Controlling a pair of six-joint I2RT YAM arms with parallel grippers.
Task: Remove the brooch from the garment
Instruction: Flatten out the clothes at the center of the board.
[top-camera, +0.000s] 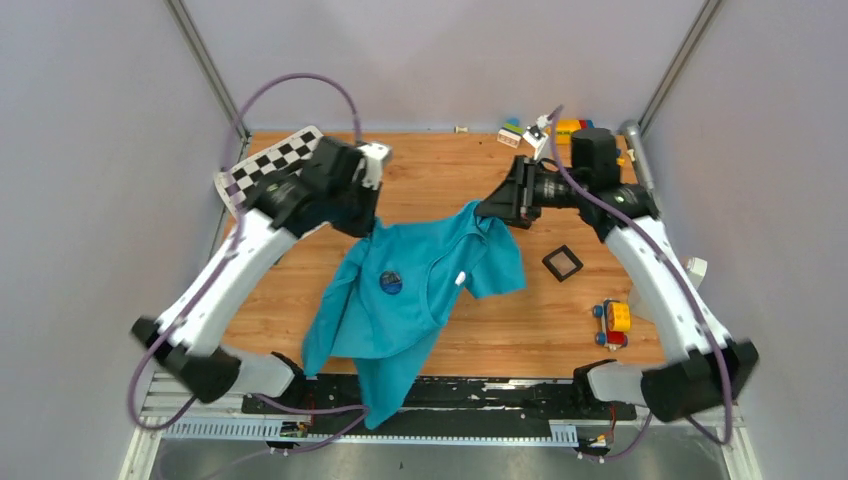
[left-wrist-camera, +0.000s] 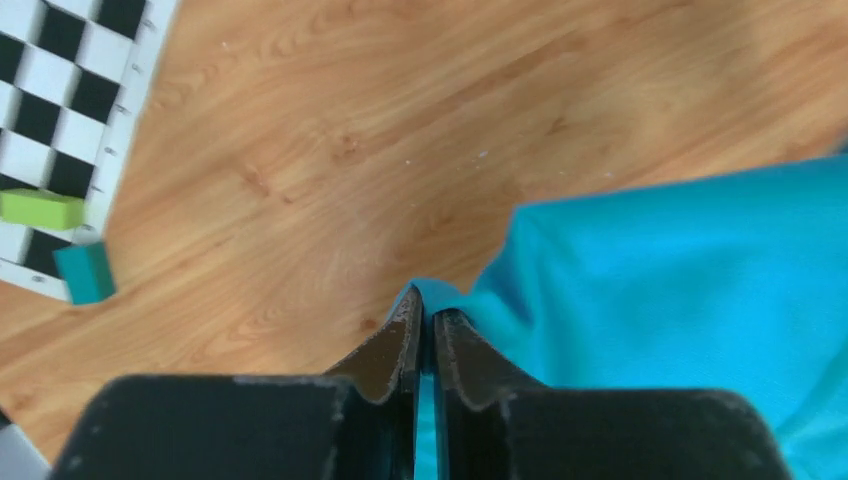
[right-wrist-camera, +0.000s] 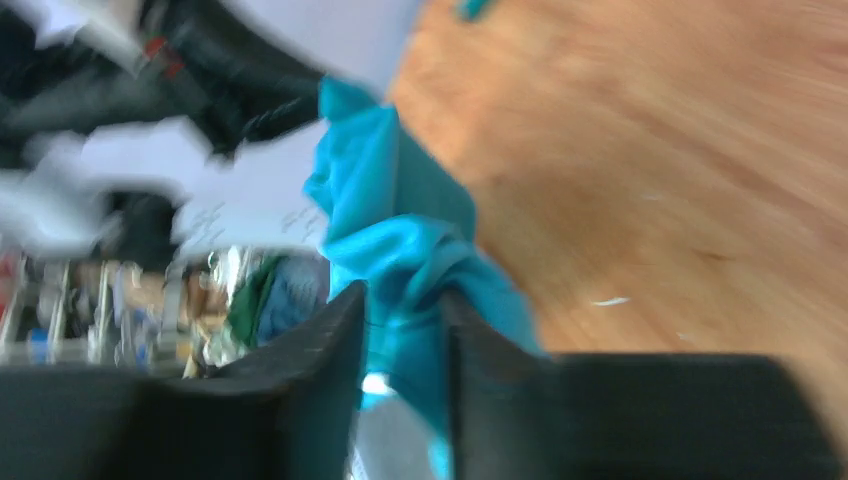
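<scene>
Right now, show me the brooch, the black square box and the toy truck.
brooch (top-camera: 391, 283), top external view, middle of the round dark badge on the garment (top-camera: 430, 250).
black square box (top-camera: 562, 263), top external view, its middle.
toy truck (top-camera: 618, 316), top external view, its yellow body.

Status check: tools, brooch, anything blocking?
Left tool shut on garment edge. Right tool shut on garment too. Brooch on garment front, uncovered. No free tool to pull it.

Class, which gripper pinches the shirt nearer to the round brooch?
The left gripper, shut on the shirt close by the brooch; the right gripper holds the shirt's opposite top corner, farther away.
</scene>
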